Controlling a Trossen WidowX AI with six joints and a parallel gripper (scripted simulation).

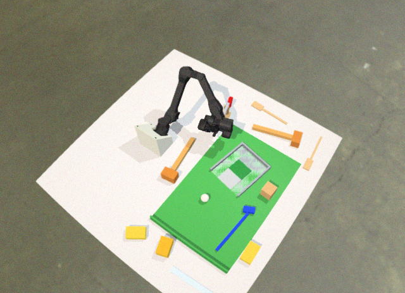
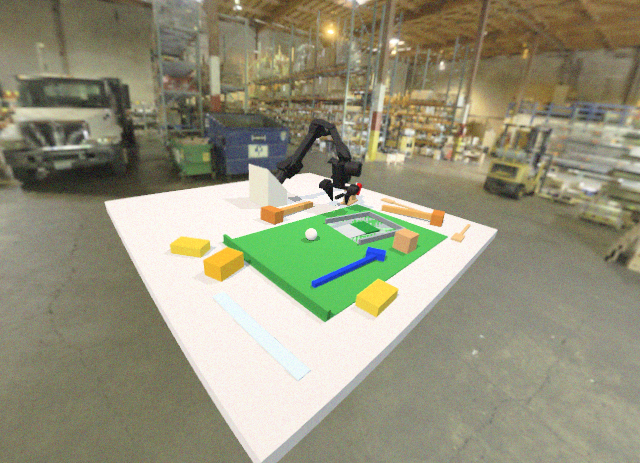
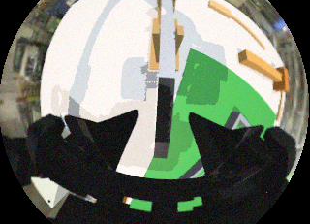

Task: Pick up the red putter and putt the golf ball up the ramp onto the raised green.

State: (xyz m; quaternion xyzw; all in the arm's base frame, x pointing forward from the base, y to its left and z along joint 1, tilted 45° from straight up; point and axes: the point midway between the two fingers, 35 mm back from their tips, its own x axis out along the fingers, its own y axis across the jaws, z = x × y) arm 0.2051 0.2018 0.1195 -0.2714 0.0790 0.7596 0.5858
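The red putter [image 1: 230, 101] [image 2: 358, 188] rests in a wooden holder [image 1: 227, 115] [image 3: 154, 49]; in the wrist view its grey shaft [image 3: 167, 49] and black grip show, the head is out of view. My gripper [image 2: 340, 193] [image 3: 163, 113] is open, its fingers on either side of the black grip, with gaps on both sides. The white golf ball [image 1: 204, 197] [image 2: 310, 234] lies on the green mat [image 1: 183, 201] [image 2: 279, 251]. The pale ramp [image 1: 228, 180] [image 2: 343, 229] leads to the dark green square [image 1: 240, 169] [image 2: 365, 226] inside grey rails.
A blue putter [image 1: 233, 231] [image 2: 343, 270] and a tan block [image 1: 268, 190] [image 2: 405, 240] lie on the mat. An orange mallet [image 1: 169, 174] [image 2: 271, 214] lies near the arm's base, another [image 1: 295, 138] [image 3: 281, 80] beyond the mat. Several yellow and orange blocks lie around the mat's front.
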